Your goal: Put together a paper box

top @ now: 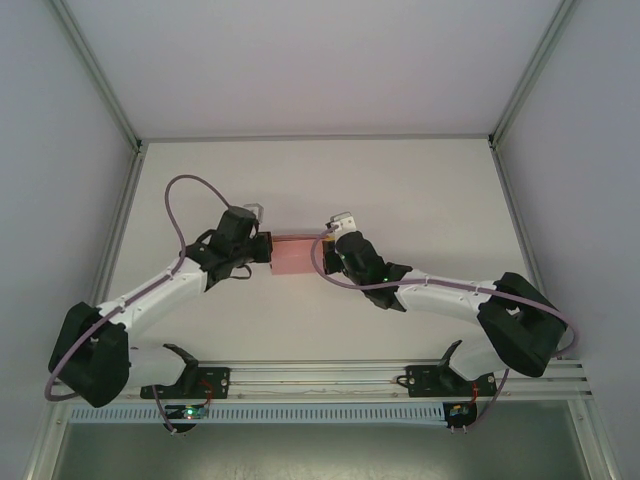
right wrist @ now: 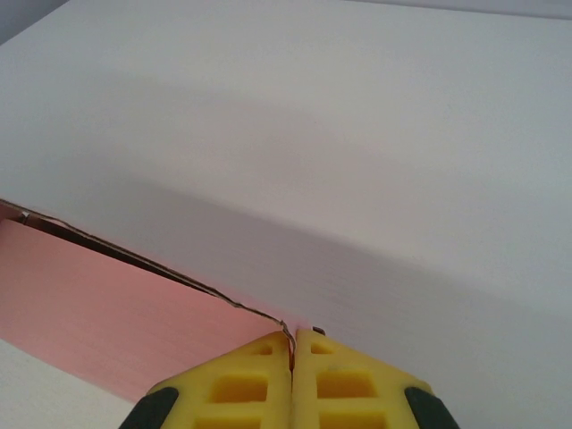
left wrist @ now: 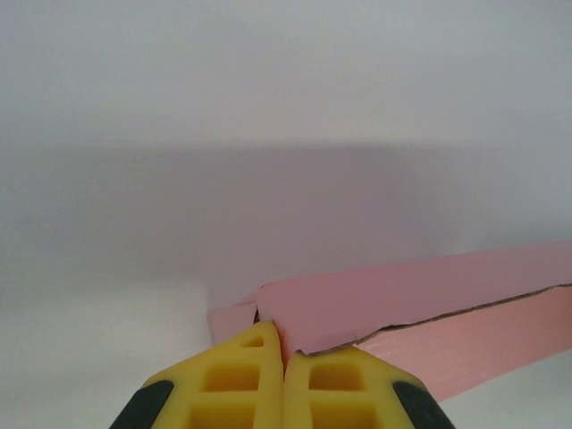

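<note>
The salmon-pink paper box (top: 296, 254) hangs between my two grippers over the middle of the white table. My left gripper (top: 266, 248) is shut on its left end; in the left wrist view the yellow fingers (left wrist: 241, 366) pinch a pink flap, and the paper box (left wrist: 429, 304) stretches away to the right. My right gripper (top: 328, 250) is shut on the right end. In the right wrist view its fingertips (right wrist: 259, 362) clamp the thin card edge of the paper box (right wrist: 98, 313), whose pink face runs off to the left.
White table (top: 420, 200) with aluminium frame posts (top: 100, 80) at the back corners and a rail (top: 330, 375) along the near edge, where both arm bases stand. Grey walls enclose the sides.
</note>
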Robot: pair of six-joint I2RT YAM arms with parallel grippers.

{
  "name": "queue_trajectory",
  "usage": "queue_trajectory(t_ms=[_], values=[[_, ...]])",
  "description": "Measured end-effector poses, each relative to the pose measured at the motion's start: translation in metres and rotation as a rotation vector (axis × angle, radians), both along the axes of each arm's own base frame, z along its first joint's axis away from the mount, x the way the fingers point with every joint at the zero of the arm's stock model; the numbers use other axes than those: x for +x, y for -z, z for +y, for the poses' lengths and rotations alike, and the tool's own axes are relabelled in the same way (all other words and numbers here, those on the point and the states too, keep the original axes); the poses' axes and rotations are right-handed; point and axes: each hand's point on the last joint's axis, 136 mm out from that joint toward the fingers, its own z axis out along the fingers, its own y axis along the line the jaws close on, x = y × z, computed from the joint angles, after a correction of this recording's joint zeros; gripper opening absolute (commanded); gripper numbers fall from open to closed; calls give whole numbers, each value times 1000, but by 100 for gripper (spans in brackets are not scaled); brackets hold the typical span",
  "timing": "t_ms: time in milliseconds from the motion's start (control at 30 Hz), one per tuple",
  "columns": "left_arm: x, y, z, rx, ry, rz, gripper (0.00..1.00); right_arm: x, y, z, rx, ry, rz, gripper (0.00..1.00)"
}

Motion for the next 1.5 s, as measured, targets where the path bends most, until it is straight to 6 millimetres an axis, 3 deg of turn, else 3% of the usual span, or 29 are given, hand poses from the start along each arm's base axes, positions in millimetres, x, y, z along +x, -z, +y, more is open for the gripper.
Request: queue_trajectory(t_ms=[467,600,633,700,800,933,1000,1033,1233,1367,1500], values=[[0,12,-14,-8,9,-264,0,-5,7,-11,47,-6,-117,0],[2,12,-16,3,7,-281,0,-8,6,-13,58,-11,-128,9],[2,12,-17,7,5,-285,0,-9,5,-14,57,-12,-127,15],[2,11,-19,15,5,-289,0,-13,7,-14,49,-28,-112,39],[0,11,-24,13,20,-290,0,-23,9,-11,36,-75,-78,62],[0,11,-24,18,15,-293,0,-29,-3,-12,63,-89,-62,77],[0,11,-24,20,14,-294,0,-29,-12,-13,89,-79,-65,96],[0,11,-24,20,14,-294,0,-28,-16,-13,104,-71,-65,98],[-2,10,-23,29,15,-287,0,-15,-32,-20,171,3,-51,98],[-3,10,-24,48,23,-277,0,7,-41,-29,229,98,-15,96],[-4,10,-25,55,32,-279,0,20,-26,-40,241,173,59,90]])
